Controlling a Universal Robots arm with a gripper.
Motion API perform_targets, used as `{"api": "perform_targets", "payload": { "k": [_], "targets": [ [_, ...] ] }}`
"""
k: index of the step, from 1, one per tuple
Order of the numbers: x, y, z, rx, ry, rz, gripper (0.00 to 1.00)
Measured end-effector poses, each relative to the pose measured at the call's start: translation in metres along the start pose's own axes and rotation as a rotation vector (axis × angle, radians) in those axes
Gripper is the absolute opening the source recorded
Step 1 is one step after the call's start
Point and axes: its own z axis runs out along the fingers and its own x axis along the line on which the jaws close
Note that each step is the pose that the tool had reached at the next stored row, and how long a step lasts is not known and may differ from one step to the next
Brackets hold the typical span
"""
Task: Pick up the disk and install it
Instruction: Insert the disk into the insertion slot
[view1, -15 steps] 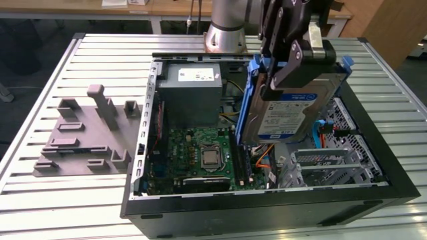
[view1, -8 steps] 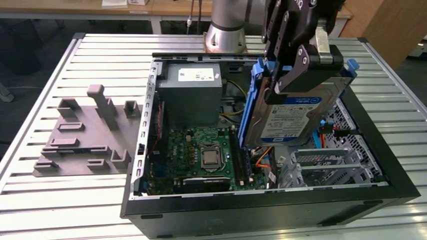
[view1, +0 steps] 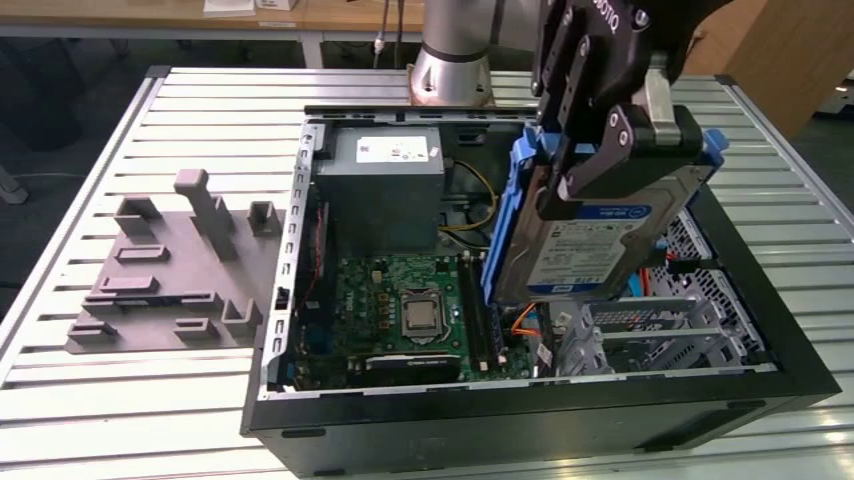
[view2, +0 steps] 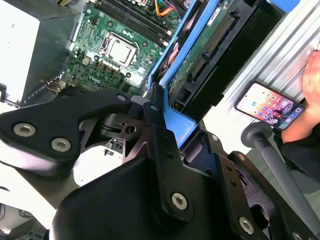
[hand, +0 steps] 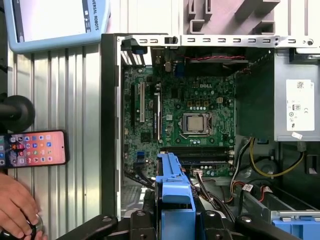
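Grips the disk in the gripper, jaws clamped firmly on its two flat faces at the upper end. Holds it on edge above the uncovered computer case, long axis steep, close to vertical, upper end leaning toward the exterior view's right, labelled face turned to that camera. Carries the blue rail frame along the edge on the exterior view's left. In the second wrist view, presents the blue rail frame edge-on.

Beneath and beside the lower end: motherboard, orange cables, perforated drive cage. Farther back in the case, a grey power supply box. Outside it on the slatted table, a grey fixture plate. In the first wrist view, a phone lying on the table beside the case, a hand near it.
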Motion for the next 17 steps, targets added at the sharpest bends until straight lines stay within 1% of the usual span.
{"api": "perform_targets", "payload": {
  "k": [2,6,8,12,17],
  "targets": [
    [0.0005,-0.0023,0.0004,0.0000,0.0000,0.000,0.36],
    [0.0008,-0.0096,0.0015,0.0001,-0.0001,0.000,0.36],
    [0.0014,-0.0105,0.0026,0.0000,-0.0002,0.000,0.36],
    [0.0053,-0.0116,0.0055,0.0001,-0.0003,0.000,0.36],
    [0.0058,-0.0169,0.0085,0.0001,-0.0001,0.008,0.36]
  ]
}}
